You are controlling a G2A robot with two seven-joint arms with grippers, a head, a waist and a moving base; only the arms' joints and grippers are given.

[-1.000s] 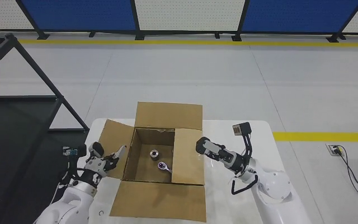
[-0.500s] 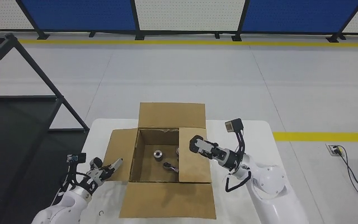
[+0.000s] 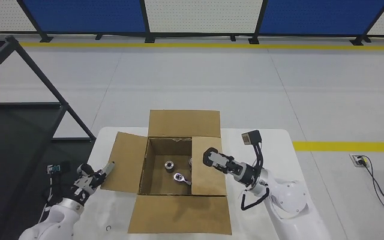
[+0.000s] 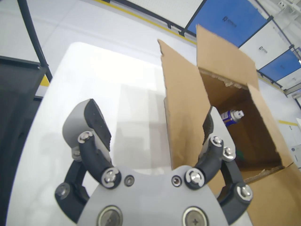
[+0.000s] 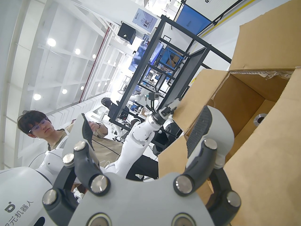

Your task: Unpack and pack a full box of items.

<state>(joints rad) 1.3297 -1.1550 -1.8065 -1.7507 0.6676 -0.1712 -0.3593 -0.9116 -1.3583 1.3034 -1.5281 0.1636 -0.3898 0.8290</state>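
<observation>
Left gripper (image 3: 96,174): fingers spread wide, grasping nothing; outer edge of left flap (image 3: 123,162) sits between them, contact unclear.
Right gripper (image 3: 209,157): released, fingers wide apart, nothing held; at right flap (image 3: 207,180), one finger just beside cardboard.
One box (image 3: 183,124) on table (image 3: 276,144), three flaps open, right flap folded in over part of the opening.
Inside box: one metal ring (image 3: 170,164), one ratchet wrench, one spray can (image 3: 180,177), one half-hidden item (image 3: 191,161) under right flap, kind unclear.

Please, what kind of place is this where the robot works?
Probably an industrial test hall or robotics lab: blue and white partition panels, a yellow floor line, and black metal racks under a high ceiling.
</observation>
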